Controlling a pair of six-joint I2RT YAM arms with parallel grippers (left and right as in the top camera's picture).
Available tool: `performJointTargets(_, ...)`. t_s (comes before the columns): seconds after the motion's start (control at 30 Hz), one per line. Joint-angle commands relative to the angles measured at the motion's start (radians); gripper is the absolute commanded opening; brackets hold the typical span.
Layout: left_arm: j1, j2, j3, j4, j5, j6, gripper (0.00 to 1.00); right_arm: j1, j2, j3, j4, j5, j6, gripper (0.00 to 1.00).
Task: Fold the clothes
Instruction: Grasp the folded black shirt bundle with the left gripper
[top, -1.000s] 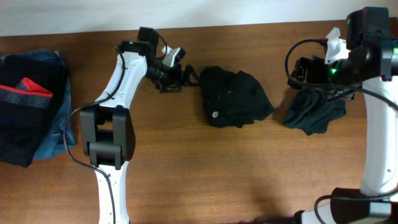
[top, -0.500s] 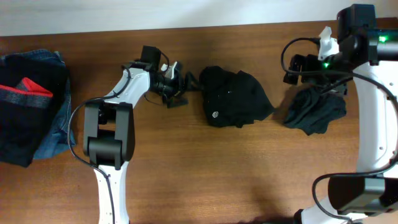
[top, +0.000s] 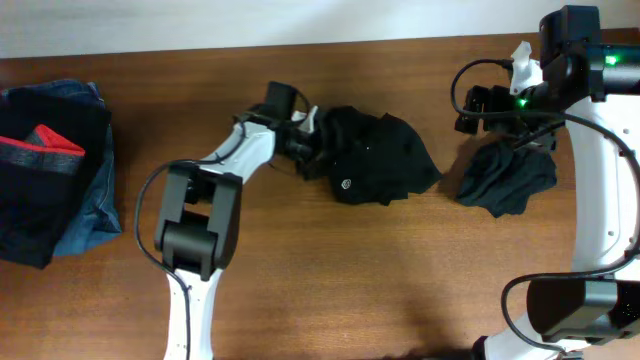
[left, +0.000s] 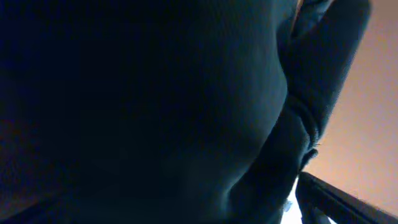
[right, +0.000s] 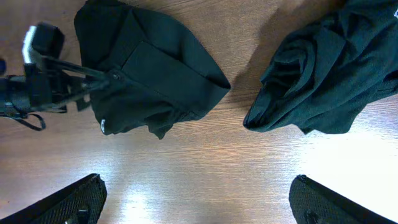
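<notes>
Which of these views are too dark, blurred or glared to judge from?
Left wrist: almost wholly dark and soft, the black shirt pressed close against the lens. Right wrist: sharp, with a glare patch on the table. Overhead: evenly lit and clear.

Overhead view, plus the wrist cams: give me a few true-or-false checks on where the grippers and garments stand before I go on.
1. The left gripper is at the left edge of the black shirt. True.
2. The right gripper is shut on the plain dark garment. False: it is open and holds nothing, and the garment lies on the table.
3. The black shirt and the plain dark garment overlap. False: bare table shows between them.
4. The striped black piece lies on the blue denim garment. True.
5. The black shirt is spread out flat. False: it is bunched up.
</notes>
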Motion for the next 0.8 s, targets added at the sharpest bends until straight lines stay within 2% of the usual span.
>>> performJointTargets(0.0,-0.029,0.007,-0.026,0.000,-0.105,-0.060,0.99,-0.010,0.005,-0.005,0.006,-0.005,0.007,0.99)
performJointTargets(0.13,-0.043,0.007,-0.026,0.052,-0.172,-0.138,0.99,-0.010,0.005,-0.005,0.009,-0.002,0.003,0.99)
performJointTargets(0.33,-0.088,0.007,-0.026,0.190,-0.172,-0.259,0.99,-0.010,0.005,-0.005,0.011,0.003,0.003,0.99)
performJointTargets(0.5,-0.139,0.007,-0.026,0.230,-0.208,-0.275,0.99,-0.010,0.005,-0.005,0.013,0.003,-0.004,0.99)
performJointTargets(0.6,-0.161,0.007,-0.026,0.238,-0.243,-0.275,0.74,-0.010,0.005,-0.005,0.013,0.003,-0.005,0.99)
performJointTargets(0.63,-0.165,0.007,-0.026,0.248,-0.251,-0.275,0.56,-0.010,0.005,-0.005,0.013,0.005,-0.005,0.99)
performJointTargets(0.67,-0.166,0.007,-0.026,0.264,-0.251,-0.275,0.50,-0.010,0.005,-0.005,0.013,0.011,-0.005,0.99)
performJointTargets(0.77,-0.163,0.007,-0.026,0.292,-0.254,-0.275,0.41,-0.010,0.005,-0.005,0.013,0.029,-0.005,0.99)
